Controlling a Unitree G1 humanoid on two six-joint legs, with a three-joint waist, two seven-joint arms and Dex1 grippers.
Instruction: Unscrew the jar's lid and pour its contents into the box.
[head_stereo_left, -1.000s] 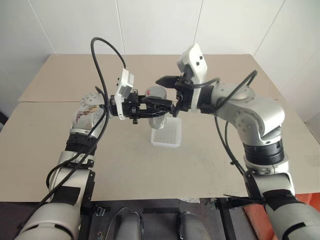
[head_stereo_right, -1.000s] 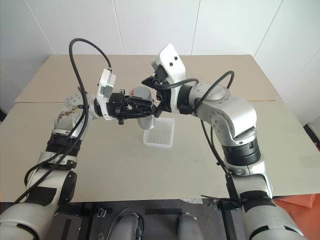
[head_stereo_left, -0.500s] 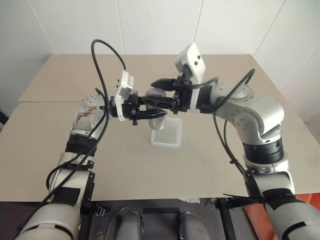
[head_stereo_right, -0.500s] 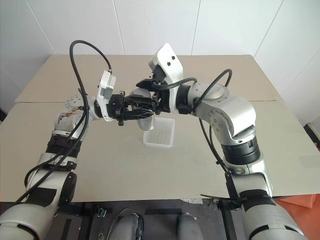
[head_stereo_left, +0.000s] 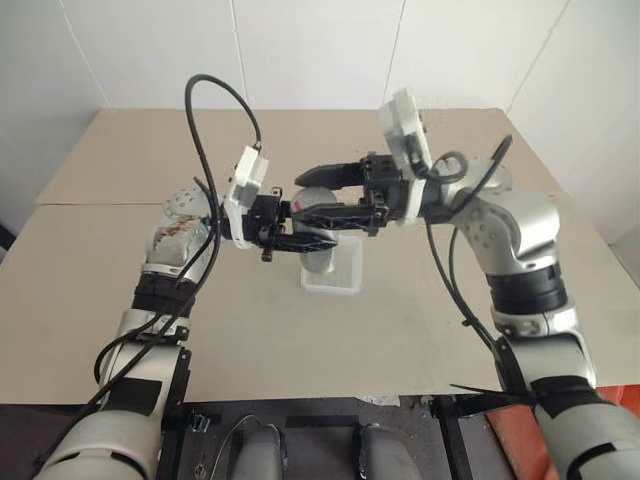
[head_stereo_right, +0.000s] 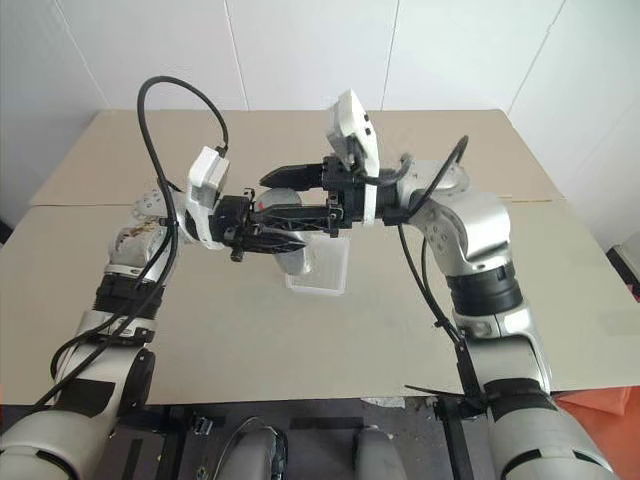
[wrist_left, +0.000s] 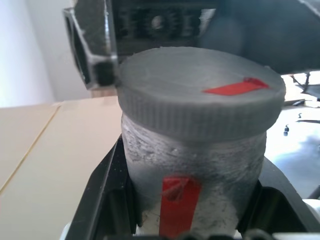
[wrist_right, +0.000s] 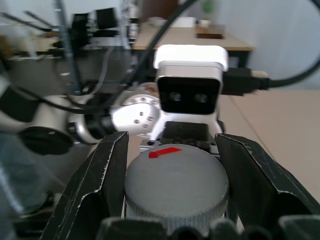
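My left gripper (head_stereo_left: 325, 228) reaches in from the left and is shut on the silvery-grey jar (wrist_left: 192, 165), which it holds upright above the table. A red strip runs down the jar's side. The lid (wrist_left: 195, 100) sits on the jar and carries a red mark on top. From the right, my right gripper (head_stereo_left: 305, 197) lies level and is shut on the lid (wrist_right: 175, 187), one finger (wrist_right: 107, 175) pressed against each side of its rim. The translucent white box (head_stereo_left: 345, 278) rests on the table just below and behind the jar. The contents are hidden inside the jar.
The tan table (head_stereo_left: 250, 330) spreads around the box, with a seam between two boards on the left (head_stereo_left: 90, 205). White walls stand behind the far edge. Black cables (head_stereo_left: 215, 110) loop above both wrists.
My right gripper, open beside the jar's top a second ago, has swung its wrist round to level and shut on the lid. Both hands drew slightly back toward me.
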